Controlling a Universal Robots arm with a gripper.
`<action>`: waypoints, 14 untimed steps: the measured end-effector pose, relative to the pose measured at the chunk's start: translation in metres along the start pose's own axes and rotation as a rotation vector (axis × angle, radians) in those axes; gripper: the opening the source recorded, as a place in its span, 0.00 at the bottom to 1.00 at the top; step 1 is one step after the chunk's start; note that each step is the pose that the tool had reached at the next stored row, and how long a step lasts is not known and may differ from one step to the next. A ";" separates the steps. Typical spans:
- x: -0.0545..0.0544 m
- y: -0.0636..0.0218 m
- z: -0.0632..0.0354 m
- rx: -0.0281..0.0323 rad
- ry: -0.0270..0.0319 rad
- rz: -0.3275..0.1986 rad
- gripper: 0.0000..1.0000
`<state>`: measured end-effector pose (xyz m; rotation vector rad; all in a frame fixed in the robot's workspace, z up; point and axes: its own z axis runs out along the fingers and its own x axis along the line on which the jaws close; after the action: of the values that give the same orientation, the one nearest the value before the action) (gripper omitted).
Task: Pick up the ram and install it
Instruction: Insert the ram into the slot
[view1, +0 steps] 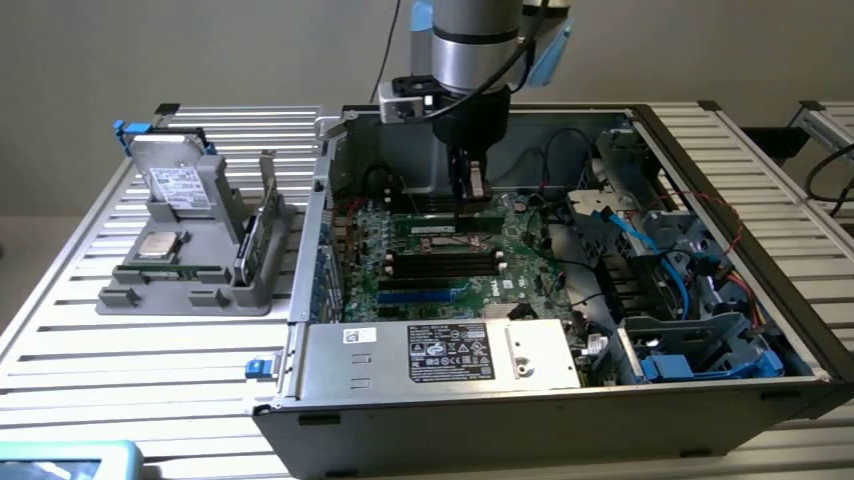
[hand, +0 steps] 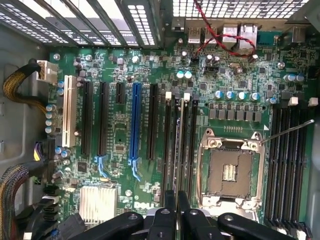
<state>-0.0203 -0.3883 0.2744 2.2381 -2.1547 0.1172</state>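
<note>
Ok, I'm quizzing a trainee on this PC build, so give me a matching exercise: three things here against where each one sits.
Things:
1. gripper
2. grey parts holder
3. labelled metal box

Places:
A. on the table, outside the case
B. inside the case, at the end nearest the exterior camera
C. above the motherboard

Pairs: 1-C, 2-A, 3-B

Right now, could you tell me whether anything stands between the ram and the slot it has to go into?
Nothing visible does. The gripper seems shut on the ram, held just above the black memory slots beside the CPU socket, and those slots look bare.
</note>
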 end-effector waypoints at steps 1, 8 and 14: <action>0.000 0.0000 0.0005 -0.0001 0.0007 0.000 0.13; 0.001 0.0000 0.0024 -0.0008 0.0008 0.000 0.13; 0.003 -0.0004 0.0038 -0.0008 0.0007 0.000 0.13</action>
<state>-0.0197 -0.3916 0.2709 2.2372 -2.1543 0.1172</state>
